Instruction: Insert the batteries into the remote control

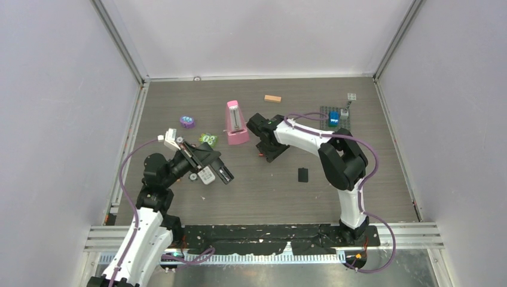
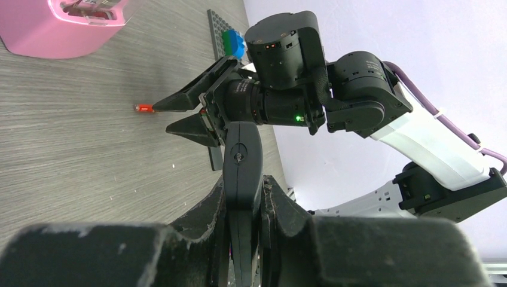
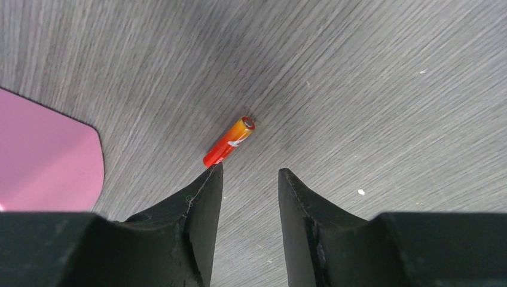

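**A:** Where is the cell you want?

**B:** The battery (image 3: 230, 142) is orange-red and lies flat on the table (image 3: 388, 89). It is near the corner of the pink box (image 3: 48, 155) but apart from it. Nothing is holding it.

**A:** And your pincer?

**B:** My right pincer (image 3: 250, 173) is low over the wood with its jaws partly apart and nothing between them. One fingertip sits right at the battery's near end, perhaps touching it. The cell lies off to that side, not in the gap.

**A:** So which step is this?

**B:** As I judge it, I'm picking up a battery, and the grasp is not yet made. Closing from here would likely nudge the cell or let it roll. The next move needs a small shift sideways so both fingers straddle its body, then a gentle squeeze across its width.

**A:** And the remote?

**B:** My left pincer (image 2: 244, 197) is clamped on the remote control (image 2: 242, 161), a slim black bar held up off the table. I can't tell from here whether its compartment faces the battery or stands uncovered.
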Action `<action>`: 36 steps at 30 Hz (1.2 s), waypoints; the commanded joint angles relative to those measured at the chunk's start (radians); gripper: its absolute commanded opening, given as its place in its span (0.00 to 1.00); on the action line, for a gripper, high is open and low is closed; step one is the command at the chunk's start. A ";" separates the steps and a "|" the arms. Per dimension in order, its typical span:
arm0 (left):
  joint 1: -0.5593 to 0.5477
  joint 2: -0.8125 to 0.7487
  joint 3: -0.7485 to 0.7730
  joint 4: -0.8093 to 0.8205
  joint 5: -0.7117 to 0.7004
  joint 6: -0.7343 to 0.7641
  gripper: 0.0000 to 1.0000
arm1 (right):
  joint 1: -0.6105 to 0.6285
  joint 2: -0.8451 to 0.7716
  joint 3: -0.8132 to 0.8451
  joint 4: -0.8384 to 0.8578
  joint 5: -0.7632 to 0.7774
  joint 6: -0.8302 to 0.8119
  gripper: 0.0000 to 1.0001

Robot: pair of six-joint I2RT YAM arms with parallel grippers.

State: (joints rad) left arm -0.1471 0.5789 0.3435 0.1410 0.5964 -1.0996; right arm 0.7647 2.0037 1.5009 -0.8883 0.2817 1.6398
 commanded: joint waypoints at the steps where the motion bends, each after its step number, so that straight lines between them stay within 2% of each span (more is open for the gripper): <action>1: 0.017 0.001 0.018 0.063 0.048 0.000 0.00 | 0.001 0.016 0.045 -0.048 0.051 0.066 0.44; 13: 0.020 0.019 0.018 0.106 0.092 0.000 0.00 | -0.027 0.121 0.118 -0.026 -0.001 0.011 0.41; 15: 0.021 0.025 0.018 0.107 0.094 0.002 0.00 | -0.027 0.132 0.124 -0.030 -0.005 -0.003 0.38; 20: 0.023 0.038 0.015 0.111 0.097 0.002 0.00 | -0.027 0.150 0.148 -0.039 -0.015 -0.085 0.17; 23: 0.026 0.041 0.011 0.112 0.099 0.004 0.00 | -0.027 0.133 0.135 -0.017 -0.007 -0.142 0.08; 26: 0.025 0.048 0.005 0.119 0.120 0.006 0.00 | -0.027 0.069 0.053 0.138 -0.021 -0.327 0.05; 31: 0.023 0.086 -0.019 0.174 0.211 -0.019 0.00 | -0.029 -0.171 -0.241 0.532 -0.084 -0.557 0.05; 33: 0.020 0.113 -0.041 0.256 0.249 -0.079 0.00 | -0.038 -0.252 -0.317 0.674 -0.195 -0.664 0.05; 36: 0.000 0.154 -0.065 0.393 0.259 -0.172 0.00 | -0.042 -0.362 -0.350 0.744 -0.383 -0.783 0.05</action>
State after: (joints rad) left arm -0.1303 0.6968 0.3027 0.3157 0.7811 -1.1549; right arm 0.7292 1.8194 1.1786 -0.4282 0.1230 1.0946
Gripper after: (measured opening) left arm 0.187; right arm 0.176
